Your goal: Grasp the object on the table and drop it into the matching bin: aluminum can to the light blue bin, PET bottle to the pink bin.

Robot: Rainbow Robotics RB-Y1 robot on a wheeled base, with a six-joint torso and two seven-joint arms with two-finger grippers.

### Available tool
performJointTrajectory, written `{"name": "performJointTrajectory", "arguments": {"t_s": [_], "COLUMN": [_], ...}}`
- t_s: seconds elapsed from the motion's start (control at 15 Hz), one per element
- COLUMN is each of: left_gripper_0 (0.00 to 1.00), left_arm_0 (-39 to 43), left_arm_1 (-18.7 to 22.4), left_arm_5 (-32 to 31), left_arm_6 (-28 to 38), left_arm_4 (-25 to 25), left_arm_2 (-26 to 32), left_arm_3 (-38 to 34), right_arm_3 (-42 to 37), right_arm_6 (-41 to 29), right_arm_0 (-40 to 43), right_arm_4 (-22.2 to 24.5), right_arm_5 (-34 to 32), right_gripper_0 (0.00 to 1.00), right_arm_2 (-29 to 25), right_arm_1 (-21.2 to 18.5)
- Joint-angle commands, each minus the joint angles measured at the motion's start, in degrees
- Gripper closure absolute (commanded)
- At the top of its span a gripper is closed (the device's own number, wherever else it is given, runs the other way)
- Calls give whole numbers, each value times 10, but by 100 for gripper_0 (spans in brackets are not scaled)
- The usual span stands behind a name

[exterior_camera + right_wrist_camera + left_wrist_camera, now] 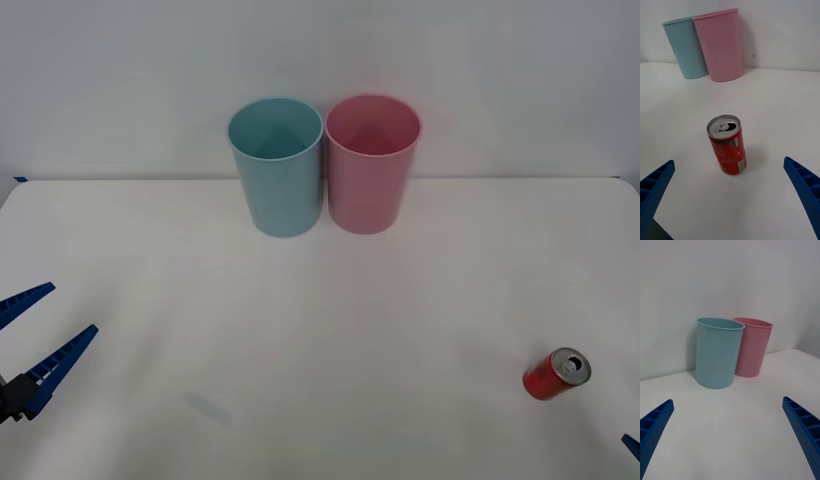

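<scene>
We found the right gripper [730, 195] spread wide, holding nothing, low at the table's near right. Just ahead of it, centred between its fingers but not yet between them, the small red aluminium can with a silver top and pull tab [727, 148] stood on the plain white tabletop [782, 105], slightly tilted in the wrist view.

We judged the step to be the approach: advance straight, keep the can centred, and close on mid-body so it neither tips nor slides.

The left gripper [25, 345] waited open at the near left. Well beyond the can stood the tall light blue plastic bin [683, 48], its target, touching or nearly touching the tall pink plastic bin [720, 47].
</scene>
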Motion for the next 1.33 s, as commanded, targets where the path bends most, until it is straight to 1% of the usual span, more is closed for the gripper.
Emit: {"name": "performJointTrajectory", "arguments": {"t_s": [0.07, 0.27, 0.47, 0.6, 0.87, 1.13, 1.33], "left_gripper_0": [0, 0, 0, 0, 0, 0, 0], "left_arm_0": [0, 0, 0, 0, 0, 0, 0], "left_arm_1": [0, 0, 0, 0, 0, 0, 0], "left_arm_5": [0, 0, 0, 0, 0, 0, 0], "left_arm_6": [0, 0, 0, 0, 0, 0, 0], "left_arm_4": [0, 0, 0, 0, 0, 0, 0], "left_arm_2": [0, 0, 0, 0, 0, 0, 0], "left_arm_3": [0, 0, 0, 0, 0, 0, 0], "right_arm_3": [34, 63, 87, 92, 92, 92, 92], "right_arm_6": [17, 26, 36, 44, 61, 79, 93], "right_arm_0": [-15, -27, -41, -49, -67, -84, -93], "right_arm_4": [-8, -35, -47, -47, -45, -25, -24], "right_arm_5": [0, 0, 0, 4, 34, 59, 84], "right_gripper_0": [0, 0, 0, 0, 0, 0, 0], "right_arm_2": [15, 46, 67, 75, 89, 93, 108], "right_arm_1": [0, 0, 1, 6, 28, 56, 62]}}
